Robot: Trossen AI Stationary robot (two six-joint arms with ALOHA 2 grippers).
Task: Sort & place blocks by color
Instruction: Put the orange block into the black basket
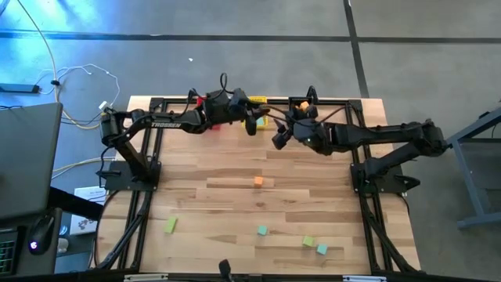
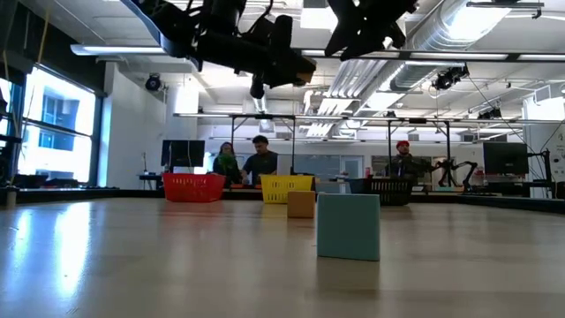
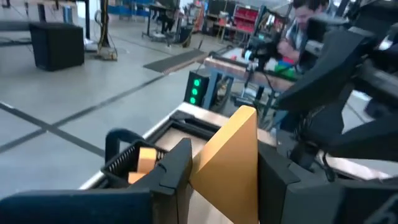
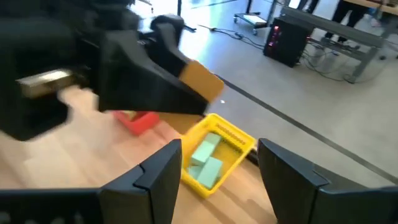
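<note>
Both arms reach over the far edge of the wooden table [image 1: 235, 196], where 3 bins stand in a row; the left gripper [image 1: 252, 124] is clenched on an orange block [image 3: 227, 165], which the left wrist view shows pinched between its 2 dark fingers [image 3: 177, 168] and standing tilted above the table's far edge; in the right wrist view the same block pokes out past the left arm's dark body, above and just beside the yellow bin [image 4: 214, 158]; that bin holds 2 light green blocks [image 4: 206, 163] lying side by side; the red bin [image 4: 138, 121] sits next to it, partly hidden behind the left arm; the black bin [image 3: 127, 158] shows an orange block inside it [image 3: 146, 160]; the right gripper [image 4: 217, 171] hangs near the yellow bin with its fingers spread apart and nothing between them; on the near half of the table, well apart from the bins, lie 5 loose blocks: an orange cube [image 1: 257, 182] near the middle, a yellow-green bar [image 1: 171, 225] toward the left side, a teal cube [image 1: 262, 230], a yellow-green cube [image 1: 308, 241] and just beside it another teal cube [image 1: 322, 249]; people sit at desks in the room beyond the table.
</note>
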